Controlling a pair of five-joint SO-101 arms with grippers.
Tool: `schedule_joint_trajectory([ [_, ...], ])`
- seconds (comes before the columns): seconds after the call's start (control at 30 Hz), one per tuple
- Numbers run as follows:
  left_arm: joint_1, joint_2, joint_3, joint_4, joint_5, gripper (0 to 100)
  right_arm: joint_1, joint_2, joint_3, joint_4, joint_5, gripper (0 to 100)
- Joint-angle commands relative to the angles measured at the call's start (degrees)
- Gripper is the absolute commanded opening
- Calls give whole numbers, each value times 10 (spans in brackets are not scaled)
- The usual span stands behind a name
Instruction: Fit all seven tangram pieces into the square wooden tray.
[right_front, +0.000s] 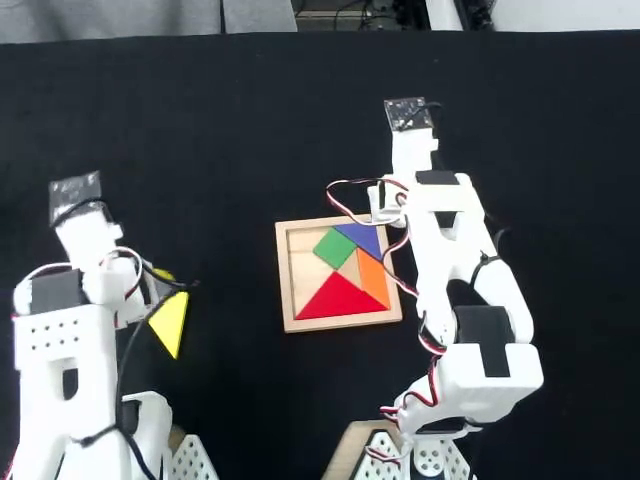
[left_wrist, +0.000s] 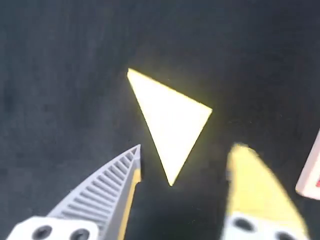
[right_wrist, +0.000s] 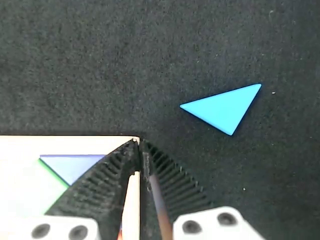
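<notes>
The left gripper (left_wrist: 189, 150) hangs wide open and empty. One finger stands on each side of the yellow triangle (left_wrist: 167, 120), whose sharp corner points back into the gap while its bulk lies ahead of the tips. The piece rests flat on the black cloth (left_wrist: 60, 60).

It looks like a thin, stiff, light tile with smooth faces. Crushing is no worry, but it sits so low that the pads have little edge to bite. A pinch across two slanting sides would probably squirt it forward, so I judge the safer hold is one pad flat on the long edge and the other on the opposite corner.

Well off towards the other arm lies the wooden tray (right_front: 290, 300), which holds a red piece (right_front: 338, 298), green piece (right_front: 333, 247), blue piece (right_front: 362, 238) and orange piece (right_front: 374, 277). Bare wood shows between them.

The right gripper (right_wrist: 139, 150) is closed to a slit, apparently empty, with its tips over the tray's corner. A cyan triangle (right_wrist: 225, 107) lies on the cloth ahead of it.
</notes>
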Motion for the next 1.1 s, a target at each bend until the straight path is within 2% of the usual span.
schedule_joint_trajectory([
  [0.0,-1,49,24,-37,87,449,6,0,-31,4,2,11],
  [0.13,-1,94,35,-78,101,452,6,0,-31,4,2,11],
  [0.23,-13,131,59,-147,145,452,6,0,-31,3,3,11],
  [0.33,-29,181,69,-188,158,452,6,0,-31,4,20,11],
  [0.53,-25,271,24,-196,182,396,-11,0,-29,4,25,11],
  [0.77,-23,352,-21,-196,189,393,-10,0,-29,5,25,11],
  [1.07,37,396,-27,-196,192,390,-11,0,-29,5,25,11],
])
